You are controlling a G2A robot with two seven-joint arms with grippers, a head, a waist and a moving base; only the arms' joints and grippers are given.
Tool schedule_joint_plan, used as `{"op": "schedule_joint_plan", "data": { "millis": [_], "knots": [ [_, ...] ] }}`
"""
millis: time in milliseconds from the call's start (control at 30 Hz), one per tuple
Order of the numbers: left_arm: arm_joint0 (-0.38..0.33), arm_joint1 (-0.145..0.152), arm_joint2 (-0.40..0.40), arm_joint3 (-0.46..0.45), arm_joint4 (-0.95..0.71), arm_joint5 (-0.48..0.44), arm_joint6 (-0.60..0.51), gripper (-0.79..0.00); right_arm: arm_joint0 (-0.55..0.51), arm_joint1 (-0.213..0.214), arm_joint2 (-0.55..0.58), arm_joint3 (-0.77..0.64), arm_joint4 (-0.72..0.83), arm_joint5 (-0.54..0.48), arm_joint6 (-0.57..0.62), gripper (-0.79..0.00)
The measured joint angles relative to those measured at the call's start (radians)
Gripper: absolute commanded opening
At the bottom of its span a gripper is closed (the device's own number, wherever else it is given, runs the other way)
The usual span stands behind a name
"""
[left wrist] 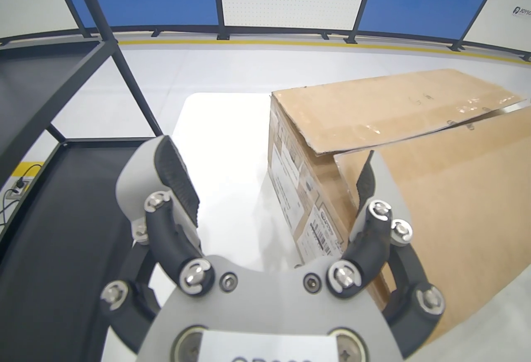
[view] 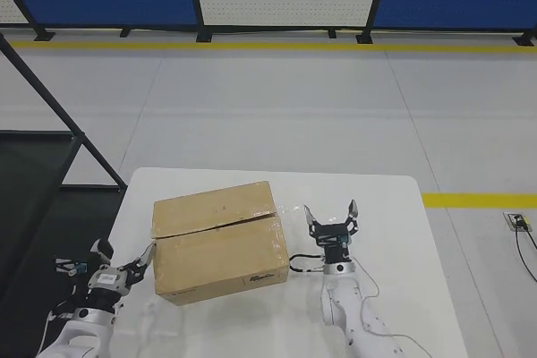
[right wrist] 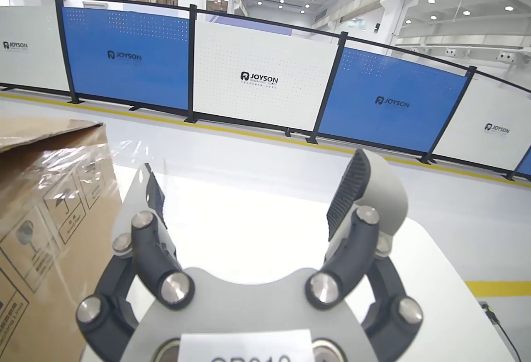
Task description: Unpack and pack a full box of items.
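Note:
A brown cardboard box (view: pixel 218 239) sits on the white table (view: pixel 385 268), its top flaps closed but slightly raised along the seam. My left gripper (view: pixel 121 255) stands open at the box's near left corner, one finger close to the box edge (left wrist: pixel 365 177), nothing held. The box (left wrist: pixel 398 156) rises beside it in the left wrist view. My right gripper (view: pixel 331 215) stands open just right of the box, apart from it and holding nothing. In the right wrist view the box (right wrist: pixel 49 189) is at the side of the gripper (right wrist: pixel 257 193), with clear tape on its wall.
A black metal rack (view: pixel 27 179) stands left of the table, its shelf (left wrist: pixel 62 214) close under my left arm. Bare table surface lies right of and in front of the box. Blue and white fence panels (view: pixel 286 11) line the far floor.

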Motion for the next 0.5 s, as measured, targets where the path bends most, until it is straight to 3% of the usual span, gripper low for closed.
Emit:
{"op": "schedule_joint_plan", "data": {
  "millis": [500],
  "knots": [
    [0.066, -0.002, -0.033, 0.021, -0.03, -0.06, 0.092, 0.0, -0.069, -0.022, -0.055, -0.193, -0.123, 0.178, 0.126, 0.0]
  ]
}}
